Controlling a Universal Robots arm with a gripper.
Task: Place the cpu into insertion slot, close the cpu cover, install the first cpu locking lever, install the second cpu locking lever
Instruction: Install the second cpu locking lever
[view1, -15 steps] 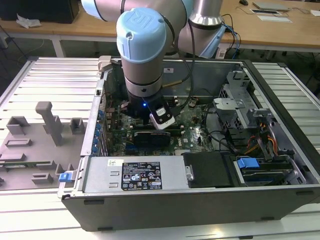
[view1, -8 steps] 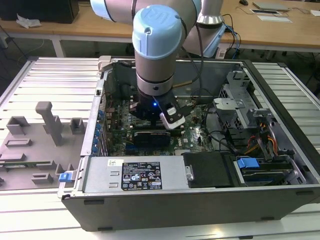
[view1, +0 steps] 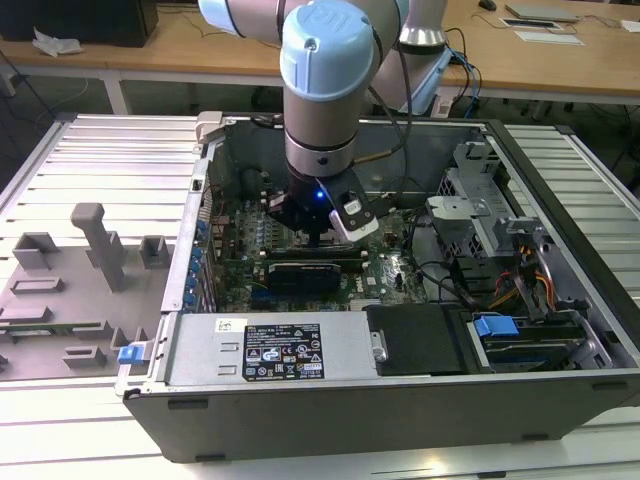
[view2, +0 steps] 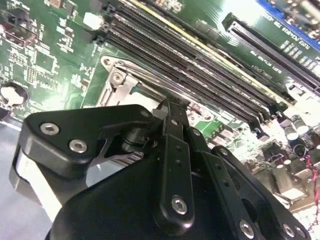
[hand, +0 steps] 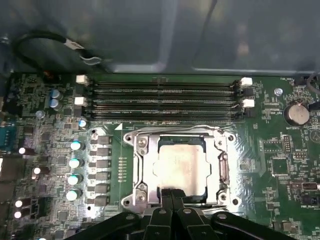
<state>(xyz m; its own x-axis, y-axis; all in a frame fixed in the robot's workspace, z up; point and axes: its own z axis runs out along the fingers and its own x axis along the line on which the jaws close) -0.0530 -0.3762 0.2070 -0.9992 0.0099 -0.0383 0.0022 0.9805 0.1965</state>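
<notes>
In the first wrist view the cpu (hand: 180, 165) lies flat in the insertion slot (hand: 226, 135), its silver top showing through the window of the cpu cover (hand: 141, 167). The cover lies down flat over it. My gripper (hand: 172, 192) is shut, its two black fingertips pressed together at the socket's edge, touching or just above the cover's rim. The second wrist view shows the same shut gripper (view2: 172, 105) right at the grey metal frame of the cover (view2: 117, 82). In the exterior view the gripper (view1: 318, 238) reaches straight down into the open computer case over the green motherboard (view1: 395, 270).
Long black memory slots (hand: 165, 100) run beside the socket. A row of capacitors (hand: 75, 162) and a coin battery (hand: 296, 113) flank it. A black cable (hand: 45, 42) lies along the case wall. The power supply (view1: 270, 350) and drive cage (view1: 480, 215) surround the board.
</notes>
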